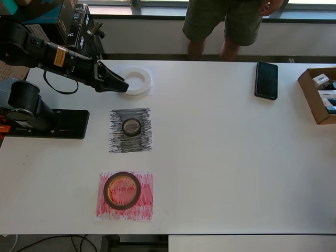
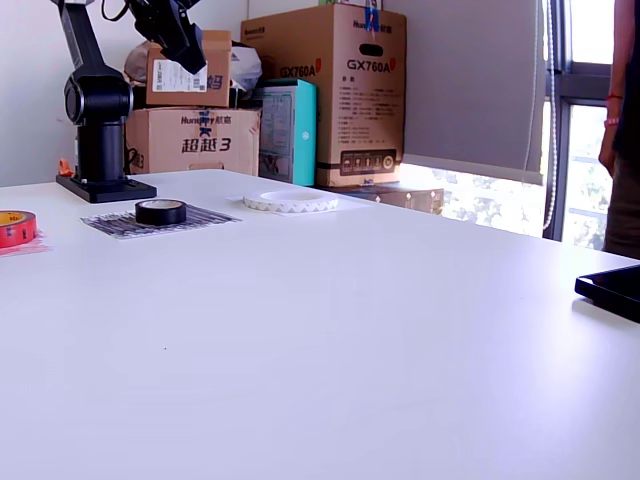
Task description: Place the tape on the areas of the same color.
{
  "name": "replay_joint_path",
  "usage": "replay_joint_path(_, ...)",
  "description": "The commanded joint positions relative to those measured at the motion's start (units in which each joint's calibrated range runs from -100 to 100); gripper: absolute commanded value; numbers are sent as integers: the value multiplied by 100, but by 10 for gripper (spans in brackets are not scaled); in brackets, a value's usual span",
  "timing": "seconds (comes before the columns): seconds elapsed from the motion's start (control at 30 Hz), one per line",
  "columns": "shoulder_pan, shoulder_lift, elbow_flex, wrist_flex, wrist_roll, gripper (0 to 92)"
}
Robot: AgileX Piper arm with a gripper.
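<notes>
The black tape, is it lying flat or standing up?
Lying flat. The black tape shows its round hole from above and sits low on the black scribbled sheet.

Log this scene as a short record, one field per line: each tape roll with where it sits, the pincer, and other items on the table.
red roll: on the red-scribbled sheet
black roll: on the black-scribbled sheet
white ring: on the white sheet
pincer: raised above the table in the exterior view, at the white ring's edge from overhead; open or shut unclear
other items: black phone, cardboard box at the overhead view's right edge
</notes>
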Motion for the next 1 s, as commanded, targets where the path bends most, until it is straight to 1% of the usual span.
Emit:
replay_joint_path(0.0,-3,-658,170,58,-9,490)
replay_joint_path(0.17,44,-1331,424,58,-9,490)
replay_joint_path(0.37,60,-2201,1033,50,-17,489)
replay_joint_path(0.63,60,-3043,1560,50,-34,488)
replay_joint_path(0.8,52,-3380,1814,50,-361,484)
replay_joint_path(0.87,52,-3492,1842,50,-394,439)
replay_joint_path(0.97,60,-3614,1842,75,-394,311)
